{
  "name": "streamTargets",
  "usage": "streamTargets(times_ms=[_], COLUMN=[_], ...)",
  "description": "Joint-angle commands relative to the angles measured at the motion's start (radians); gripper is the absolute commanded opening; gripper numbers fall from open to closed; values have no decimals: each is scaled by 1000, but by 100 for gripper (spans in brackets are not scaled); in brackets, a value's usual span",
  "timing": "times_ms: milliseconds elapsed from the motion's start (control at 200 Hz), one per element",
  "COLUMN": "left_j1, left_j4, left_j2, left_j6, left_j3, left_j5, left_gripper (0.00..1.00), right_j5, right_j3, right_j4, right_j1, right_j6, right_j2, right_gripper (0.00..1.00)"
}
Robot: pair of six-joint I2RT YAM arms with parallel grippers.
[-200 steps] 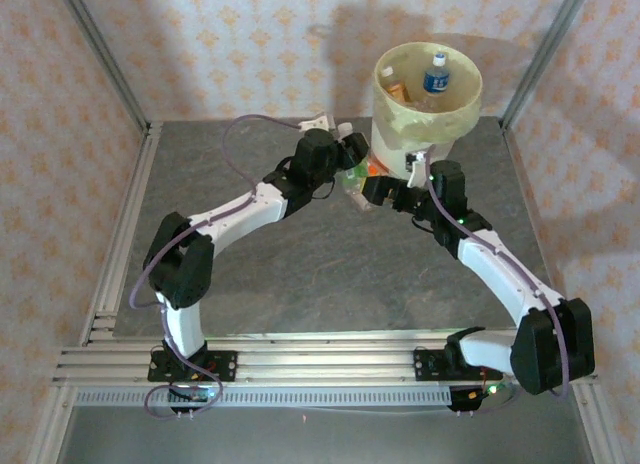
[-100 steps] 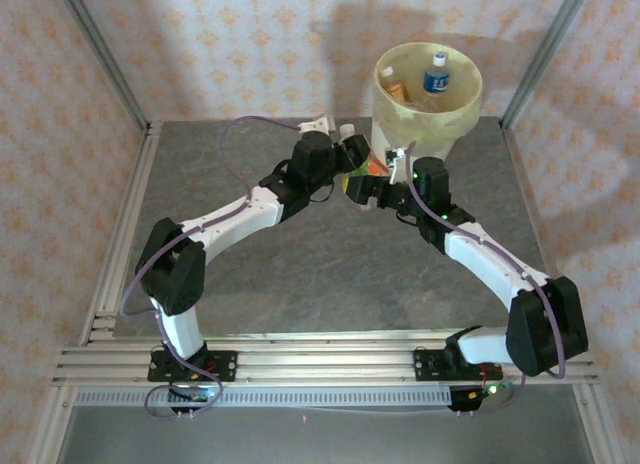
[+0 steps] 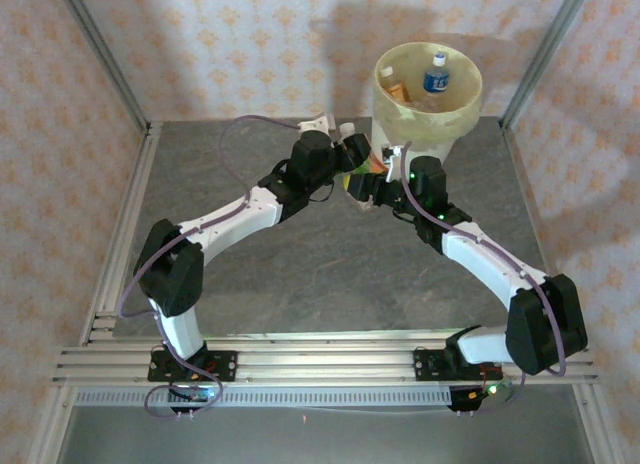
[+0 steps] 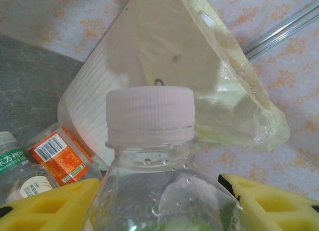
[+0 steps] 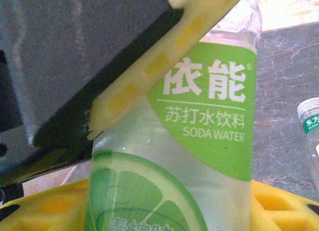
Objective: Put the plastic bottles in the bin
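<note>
- Bin (image 3: pixel 428 122): a round cream-white bucket lined with a pale yellow-green bag. It stands at the far right of the grey worktop (image 3: pixel 330 274), close to the back wall. A blue-labelled bottle (image 3: pixel 436 76) and an amber bottle (image 3: pixel 393 87) lie inside it.
- Left end effector (image 4: pixel 159 201): it sits just beside the bin's near-left side. Its yellow fingers are pressed against both sides of a soda-water bottle (image 4: pixel 149 116), below the bottle's white cap.
- Right end effector (image 5: pixel 169 201): it meets the left one at the same spot from the other side. Its yellow fingers are closed against the lower body of the same soda-water bottle. One finger of the left end effector lies slantwise across the top of the green label.
- Soda-water bottle: clear, with a green lime label. It is gripped by both end effectors at once and held off the worktop, outside the bin and just short of its wall.
- Orange-labelled bottle (image 4: pixel 60 156): it is on the worktop just beside the bin's foot.
- Green-labelled bottle (image 4: pixel 15 166): it has a white cap and is next to the orange-labelled one.
</note>
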Motion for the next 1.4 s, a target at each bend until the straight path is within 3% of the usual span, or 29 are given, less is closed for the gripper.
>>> streamTargets(times_ms=[0,60,275,460,956,1396], left_j1=[-5,-5,7,10,51,140], left_j4=[-40,-54,-119,-143,-188,-283], left_j2=[-39,-39,-52,-108,-352,-570], left_j6=[-1,-4,6,34,81,-15], left_j3=[7,16,66,43,-184,-449], left_j5=[15,16,50,2,-187,-353], left_gripper=[65,67,88,100,100,100], right_j5=[75,86,153,210,313,324], right_j3=[-8,-8,10,22,111,376], right_j4=[30,23,-22,-67,-260,-365], right_j1=[0,0,-1,-1,-36,-147], right_j6=[-36,-31,-34,-38,-101,-213], right_j2=[-35,-35,-24,-22,-102,-26], right_gripper=[48,46,43,42,41,41])
